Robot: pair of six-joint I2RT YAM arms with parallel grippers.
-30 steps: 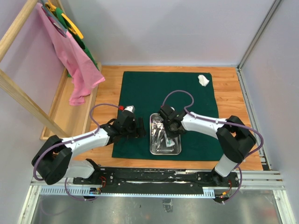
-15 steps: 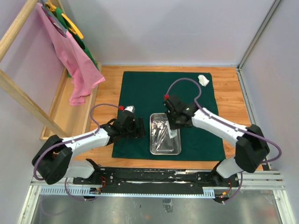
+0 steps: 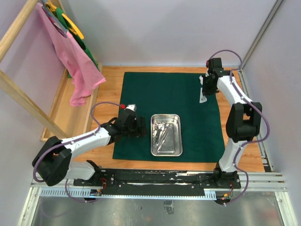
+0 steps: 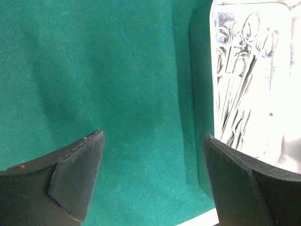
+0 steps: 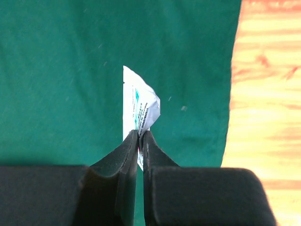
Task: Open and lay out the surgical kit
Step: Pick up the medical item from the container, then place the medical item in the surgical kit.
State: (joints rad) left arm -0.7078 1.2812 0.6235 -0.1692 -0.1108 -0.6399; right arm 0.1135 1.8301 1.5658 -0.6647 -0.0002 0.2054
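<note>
My left gripper (image 4: 150, 141) is the nearer one, just left of the steel tray (image 3: 179, 136) and low over the green cloth (image 3: 155, 94). Its jaws are wide apart with nothing between them. The forceps and tweezers (image 3: 161, 134) lie inside the tray, their long axes running roughly along its length, near to far. Well beyond the tray and off to its right, my right gripper (image 5: 140, 134) is pinched tight on the small white packet (image 5: 140, 103). It holds the packet by one end, so the packet sticks straight out past the fingertips with its long axis in line with the fingers. The packet is over the cloth. The cloth's edge on the side away from the tray is close by, with bare wooden table (image 5: 268, 94) past it. I judge that placing it is the right arm's job. The packet should go down on the tray's side of that edge, laid flat along the line it points now.
</note>
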